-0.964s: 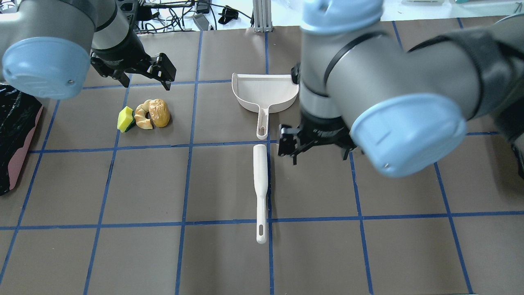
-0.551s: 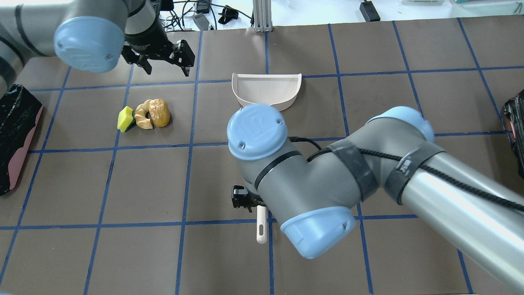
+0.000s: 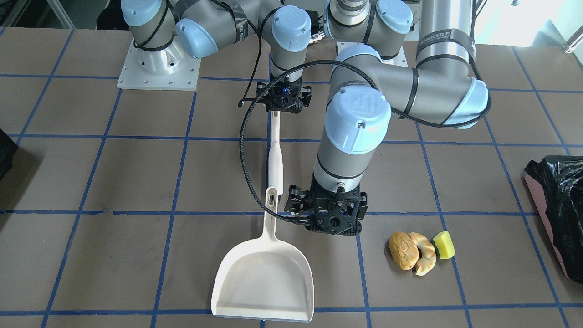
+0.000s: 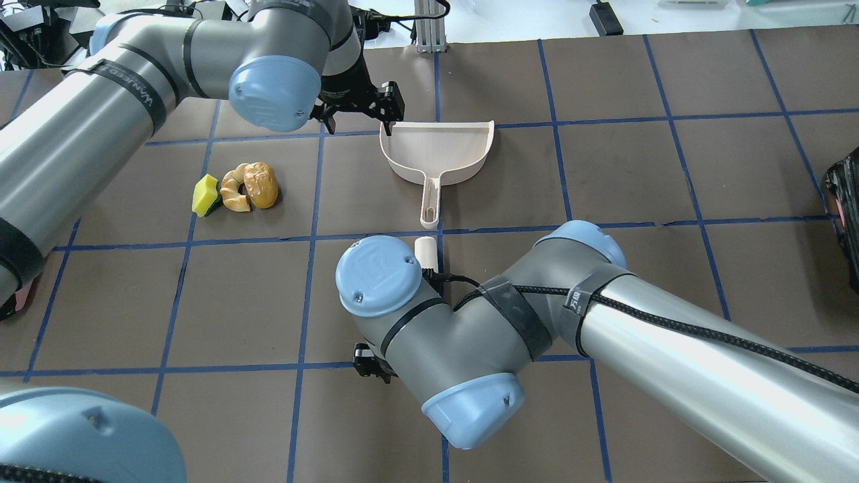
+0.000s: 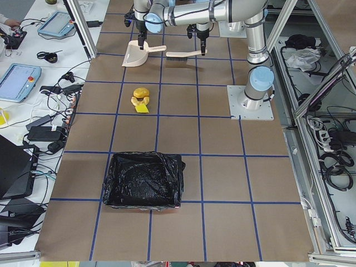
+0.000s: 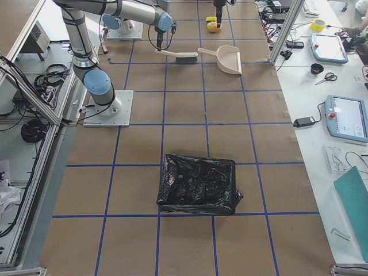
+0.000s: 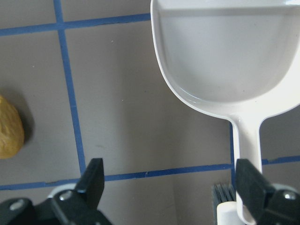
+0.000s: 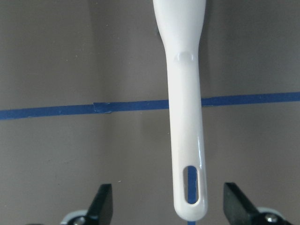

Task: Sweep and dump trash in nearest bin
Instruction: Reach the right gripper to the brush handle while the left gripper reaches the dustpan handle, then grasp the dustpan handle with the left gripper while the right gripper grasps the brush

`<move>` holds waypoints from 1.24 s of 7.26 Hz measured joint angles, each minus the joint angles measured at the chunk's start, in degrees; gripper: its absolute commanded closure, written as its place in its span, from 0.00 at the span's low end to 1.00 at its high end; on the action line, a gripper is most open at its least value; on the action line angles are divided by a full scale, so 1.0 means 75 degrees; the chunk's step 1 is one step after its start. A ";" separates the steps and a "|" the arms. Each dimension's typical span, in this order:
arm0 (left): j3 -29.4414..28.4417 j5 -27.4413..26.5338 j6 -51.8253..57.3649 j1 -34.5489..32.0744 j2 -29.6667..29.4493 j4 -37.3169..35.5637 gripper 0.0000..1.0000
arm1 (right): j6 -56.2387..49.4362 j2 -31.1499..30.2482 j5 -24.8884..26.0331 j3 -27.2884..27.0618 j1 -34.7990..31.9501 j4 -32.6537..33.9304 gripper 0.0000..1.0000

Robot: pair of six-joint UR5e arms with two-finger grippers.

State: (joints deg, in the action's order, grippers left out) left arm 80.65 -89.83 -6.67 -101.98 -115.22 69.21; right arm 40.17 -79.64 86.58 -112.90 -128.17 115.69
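Observation:
The trash lies together on the table: a brown bread roll (image 4: 261,184), a tan croissant (image 4: 235,190) and a yellow sponge block (image 4: 206,195). A cream dustpan (image 4: 436,151) lies to their right, with a white brush (image 3: 275,155) in line behind its handle. My left gripper (image 3: 327,223) is open and empty, well above the table beside the dustpan's handle on the trash side; its wrist view shows the pan (image 7: 225,56). My right gripper (image 3: 283,98) is open, its jaws on either side of the brush handle's end (image 8: 187,140). The black-lined pink bin (image 3: 558,205) stands on my left.
A second black-bagged bin (image 4: 847,201) stands at the table's right end. My right arm's elbow (image 4: 443,335) covers most of the brush in the overhead view. Blue tape lines grid the brown table (image 4: 671,168).
My left gripper has moved right, from beyond the trash to the dustpan's left side. My right arm has swung back toward me, from beside the dustpan handle to the brush handle's end.

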 measured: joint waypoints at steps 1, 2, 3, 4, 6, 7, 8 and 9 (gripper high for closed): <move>0.0081 0.0022 -0.0225 -0.0157 -0.0071 -0.0002 0.00 | -0.0136 0.0002 0.0007 -0.0065 0.0074 0.0008 0.19; 0.0196 0.0070 -0.0426 -0.0317 -0.0124 -0.0012 0.02 | -0.0211 0.0011 -0.0009 -0.0117 0.0148 0.0011 0.22; 0.0304 0.0132 -0.0570 -0.0482 -0.0173 -0.0019 0.05 | -0.0245 0.0019 -0.0049 -0.0190 0.0216 0.0012 0.28; 0.0412 0.0310 -0.0725 -0.0623 -0.0227 -0.0028 0.06 | -0.0261 0.0022 -0.0083 -0.0297 0.0258 0.0033 0.32; 0.0539 0.0647 -0.0977 -0.0803 -0.0402 -0.0046 0.09 | -0.0260 0.0024 -0.0114 -0.0458 0.0280 0.0159 0.54; 0.0598 0.0689 -0.0991 -0.0908 -0.0509 -0.0050 0.09 | -0.0247 0.0023 -0.0129 -0.0484 0.0283 0.0212 0.72; 0.0652 0.0700 -0.0966 -0.0974 -0.0575 -0.0060 0.10 | -0.0231 0.0019 -0.0146 -0.0492 0.0284 0.0264 0.89; 0.0681 0.0706 -0.0960 -0.1000 -0.0626 -0.0166 0.14 | -0.0207 0.0012 -0.0154 -0.0494 0.0283 0.0300 0.95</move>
State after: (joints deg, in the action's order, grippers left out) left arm 85.76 -84.54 -13.87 -109.49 -119.91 67.96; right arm 38.62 -79.55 85.43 -116.61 -126.04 117.94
